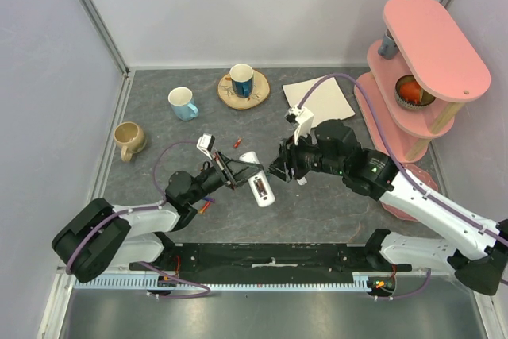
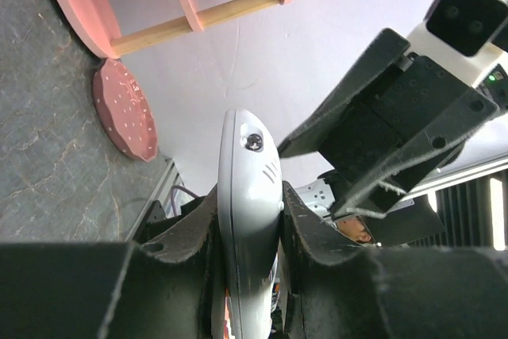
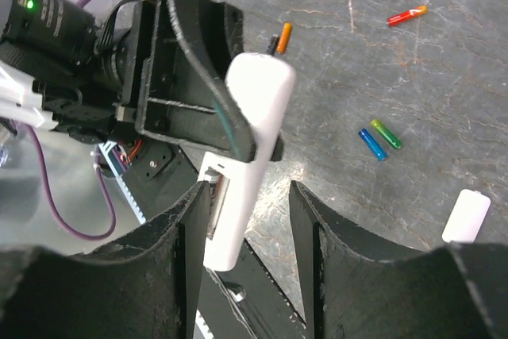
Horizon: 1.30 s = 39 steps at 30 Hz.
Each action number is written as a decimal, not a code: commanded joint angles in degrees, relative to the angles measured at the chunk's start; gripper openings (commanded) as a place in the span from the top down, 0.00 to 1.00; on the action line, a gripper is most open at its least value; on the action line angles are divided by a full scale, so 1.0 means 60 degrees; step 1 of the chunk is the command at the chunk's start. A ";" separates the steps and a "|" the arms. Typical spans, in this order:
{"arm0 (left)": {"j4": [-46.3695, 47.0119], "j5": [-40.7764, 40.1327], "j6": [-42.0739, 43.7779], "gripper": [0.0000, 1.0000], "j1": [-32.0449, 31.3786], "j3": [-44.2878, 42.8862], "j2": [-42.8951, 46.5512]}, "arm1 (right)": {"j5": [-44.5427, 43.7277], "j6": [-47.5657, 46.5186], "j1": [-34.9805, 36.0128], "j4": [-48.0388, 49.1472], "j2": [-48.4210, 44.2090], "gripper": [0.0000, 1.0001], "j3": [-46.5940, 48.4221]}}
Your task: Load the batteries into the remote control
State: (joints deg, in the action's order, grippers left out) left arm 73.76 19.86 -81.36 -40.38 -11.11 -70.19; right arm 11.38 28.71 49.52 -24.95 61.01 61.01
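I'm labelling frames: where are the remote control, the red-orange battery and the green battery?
remote control point(image 3: 266, 97), right wrist view, upper white body.
red-orange battery point(image 3: 405, 15), right wrist view, its middle.
green battery point(image 3: 386, 133), right wrist view, its middle.

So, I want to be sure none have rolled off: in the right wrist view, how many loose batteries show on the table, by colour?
red-orange battery: 1
orange battery, partly hidden behind the remote control: 1
green battery: 1
blue battery: 1
Total: 4
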 commanded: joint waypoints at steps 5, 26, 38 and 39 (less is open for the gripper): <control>-0.1682 -0.0672 0.0904 0.98 -0.0052 -0.0696 0.0654 | -0.1251 -0.0581 0.1356 -0.1277 0.0729 0.48 0.0979; -0.3255 -0.1010 0.1197 0.98 -0.0052 -0.0858 0.1299 | -0.1603 -0.0683 0.1884 -0.1276 0.1505 0.55 0.1228; -0.3108 -0.0848 0.1197 0.98 -0.0052 -0.0887 0.1328 | -0.1676 -0.0639 0.1898 -0.1203 0.1857 0.60 0.1125; -0.3094 -0.0820 0.1197 0.98 -0.0067 -0.0872 0.1328 | -0.1662 -0.0654 0.1870 -0.1203 0.1872 0.60 0.1125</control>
State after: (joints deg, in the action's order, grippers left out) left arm 52.29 14.92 -75.88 -40.38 -14.24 -63.18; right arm 1.98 25.43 60.60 -33.47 71.37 65.93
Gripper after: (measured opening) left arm 0.315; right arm 0.408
